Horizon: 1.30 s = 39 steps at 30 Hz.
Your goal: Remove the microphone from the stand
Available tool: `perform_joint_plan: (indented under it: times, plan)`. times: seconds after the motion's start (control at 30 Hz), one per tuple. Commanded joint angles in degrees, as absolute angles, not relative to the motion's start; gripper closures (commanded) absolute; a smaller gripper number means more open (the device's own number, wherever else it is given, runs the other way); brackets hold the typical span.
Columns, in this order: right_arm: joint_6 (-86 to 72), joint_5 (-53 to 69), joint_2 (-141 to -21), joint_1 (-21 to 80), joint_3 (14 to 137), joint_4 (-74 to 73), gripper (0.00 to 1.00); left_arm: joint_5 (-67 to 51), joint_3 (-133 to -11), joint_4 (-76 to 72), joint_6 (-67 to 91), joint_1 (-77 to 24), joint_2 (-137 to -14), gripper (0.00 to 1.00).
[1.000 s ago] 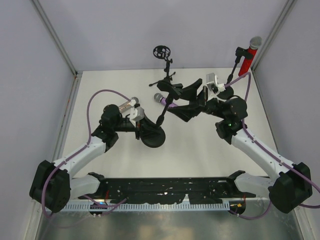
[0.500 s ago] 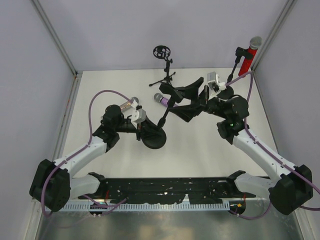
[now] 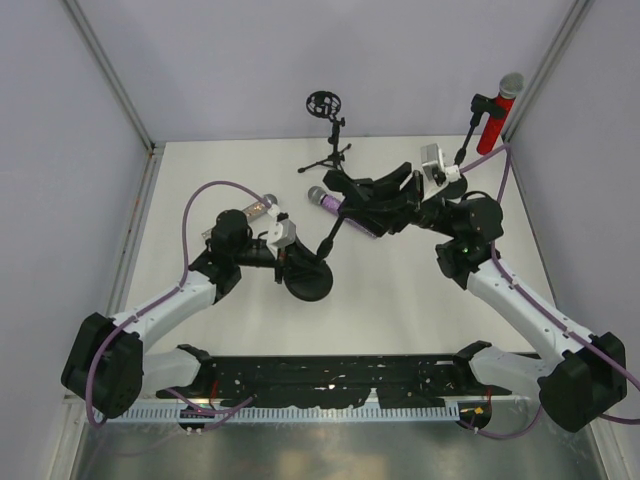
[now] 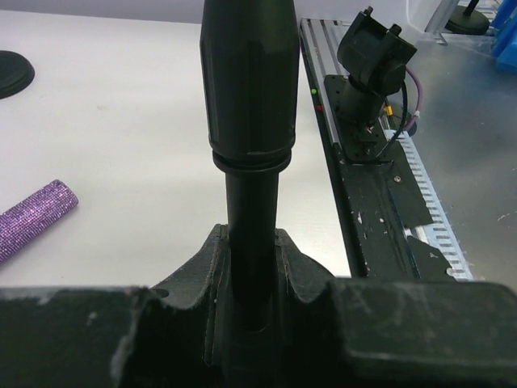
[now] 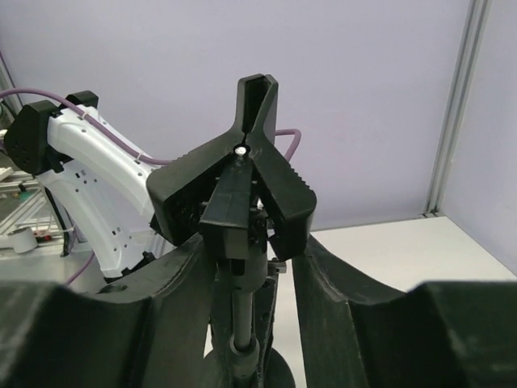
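Note:
The microphone point(image 3: 318, 196), grey-headed with a purple glitter body, lies on the table behind the black stand point(image 3: 308, 282). Its purple end point(image 4: 36, 218) shows at the left of the left wrist view. My left gripper point(image 3: 283, 262) is shut on the stand's pole point(image 4: 246, 97) just above the round base. My right gripper point(image 3: 340, 198) reaches in from the right at the top of the stand. In the right wrist view its fingers press both sides of the black spring clip point(image 5: 242, 182), and the microphone itself is out of view.
A tripod stand with an empty black ring mount point(image 3: 322, 104) stands at the back centre. A red microphone point(image 3: 492, 120) on another stand is at the back right corner. Grey walls enclose three sides, and a black rail point(image 3: 330, 375) runs along the near edge.
My right gripper has narrowed its jaws onto the clip. The left gripper and stand base have stayed in place.

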State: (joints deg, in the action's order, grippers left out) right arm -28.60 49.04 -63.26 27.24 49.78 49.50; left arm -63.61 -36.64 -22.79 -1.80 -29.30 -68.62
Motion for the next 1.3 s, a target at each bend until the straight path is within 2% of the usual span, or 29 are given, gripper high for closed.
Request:
perform_joint_plan:
  times: [0.0,0.03,0.17,0.3,0.47,0.8,0.83,0.9,0.97,1.03,1.1,1.13,1.17,1.27]
  plan:
    - [-27.86,48.69,-63.46,27.07,51.59,49.92,0.59,-64.95,-39.82,-27.07,-1.23,-29.62,-67.59,1.0]
    - [-27.86,48.78,-63.46,27.07,51.5,50.1,0.67,-65.04,-39.81,-27.42,-0.8,-29.71,-67.67,1.0]
    - [-27.42,49.39,-64.07,27.42,50.72,50.54,0.84,-65.13,-39.99,-29.61,2.02,-29.71,-67.24,1.0]
    - [-24.61,49.66,-65.21,28.3,50.27,48.69,0.94,-65.39,-40.69,-30.06,3.69,-29.62,-66.01,1.0]
    - [-18.91,50.98,-67.06,30.58,49.83,45.18,0.95,-65.39,-40.78,-34.53,9.39,-29.27,-64.69,1.0]
    - [-17.58,52.74,-71.89,33.4,48.34,46.14,0.95,-63.28,-39.11,-42.27,14.77,-26.19,-61.62,1.0]
    - [-17.14,52.65,-71.98,33.57,48.6,45.53,0.93,-62.76,-38.76,-42.36,14.33,-26.02,-61.18,1.0]
    - [-16.96,52.65,-71.98,33.66,49.13,45.09,0.78,-61.79,-38.15,-42.28,13.36,-25.67,-60.56,1.0]
    - [-16.18,52.82,-71.37,33.58,49.48,44.13,0.31,-60.48,-37.62,-42.45,12.57,-25.32,-59.94,1.0]
    - [-14.6,52.91,-70.58,33.22,50.27,41.49,0.2,-58.9,-37.62,-42.36,12.39,-24.35,-59.94,1.0]
    - [-12.76,54.39,-69.96,31.91,51.59,38.24,0.01,-57.31,-37.53,-42.63,12.39,-22.86,-59.94,1.0]
    - [-12.4,54.58,-69.79,31.38,52.29,36.23,0.0,-56.0,-37.62,-42.54,12.39,-21.98,-60.03,1.0]
    - [-11.7,54.75,-69.09,30.07,52.47,35.6,0.05,-54.42,-37.7,-42.19,12.39,-20.93,-59.94,1.0]
    - [-8.89,55.63,-67.77,26.29,54.3,28.95,0.05,-48.63,-38.14,-40.96,11.43,-17.76,-59.85,1.0]
